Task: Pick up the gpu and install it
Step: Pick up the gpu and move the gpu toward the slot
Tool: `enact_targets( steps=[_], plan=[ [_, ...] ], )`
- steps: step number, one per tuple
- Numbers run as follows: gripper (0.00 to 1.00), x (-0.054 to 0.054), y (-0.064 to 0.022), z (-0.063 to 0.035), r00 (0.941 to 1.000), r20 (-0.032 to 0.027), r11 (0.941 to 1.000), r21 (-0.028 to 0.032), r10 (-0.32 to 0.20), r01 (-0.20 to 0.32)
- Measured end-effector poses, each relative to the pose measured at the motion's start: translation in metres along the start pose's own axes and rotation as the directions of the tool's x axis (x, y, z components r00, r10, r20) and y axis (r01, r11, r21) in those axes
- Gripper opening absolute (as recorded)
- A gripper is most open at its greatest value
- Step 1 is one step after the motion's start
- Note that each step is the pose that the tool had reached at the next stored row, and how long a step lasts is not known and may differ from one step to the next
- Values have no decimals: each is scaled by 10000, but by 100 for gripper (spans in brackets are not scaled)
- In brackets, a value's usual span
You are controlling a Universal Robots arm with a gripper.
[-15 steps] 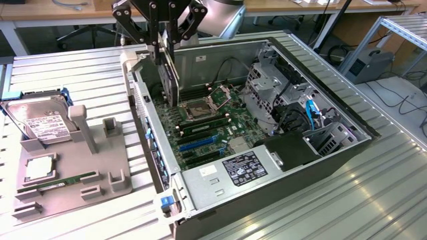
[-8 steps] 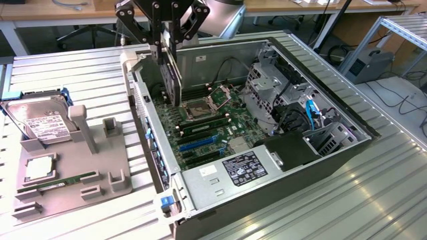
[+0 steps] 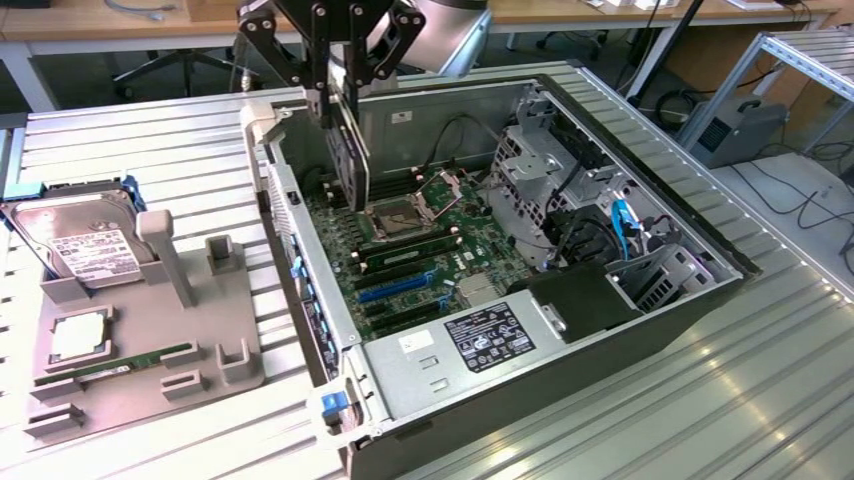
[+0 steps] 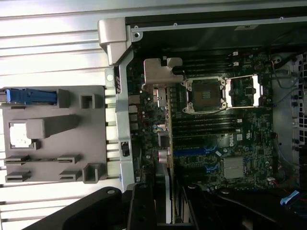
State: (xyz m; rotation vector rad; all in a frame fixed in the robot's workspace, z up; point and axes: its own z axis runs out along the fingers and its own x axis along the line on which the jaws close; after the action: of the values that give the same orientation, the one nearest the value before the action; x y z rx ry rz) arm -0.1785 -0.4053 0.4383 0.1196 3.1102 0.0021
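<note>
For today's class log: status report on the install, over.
End effector shut on gpu. Card upright over motherboard, unseated. CPU socket close beside it.

Gpu point(image 4: 161, 76): a silver end bracket and a greenish board edge are noted. Gripper point(image 3: 340, 100): black. Motherboard point(image 3: 441, 235): green, with blue slots point(image 3: 398, 287) on its near part. Table point(image 3: 147, 150): silver, ribbed in parallel lines. Holder tray point(image 3: 187, 320), at the exterior view's left: plain grey. Hard drive point(image 3: 80, 245): silver, with a white label bearing black print. Clip point(image 3: 334, 402) at the near corner of the case point(image 3: 641, 340): blue. The case's outer wall is recorded as black.
</note>
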Motion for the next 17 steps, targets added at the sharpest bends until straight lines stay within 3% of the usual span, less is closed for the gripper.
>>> enact_targets(
  steps=[17],
  plan=[
    [27,-115,9,3,10000,2,10000,20,-1,1]
  ],
)
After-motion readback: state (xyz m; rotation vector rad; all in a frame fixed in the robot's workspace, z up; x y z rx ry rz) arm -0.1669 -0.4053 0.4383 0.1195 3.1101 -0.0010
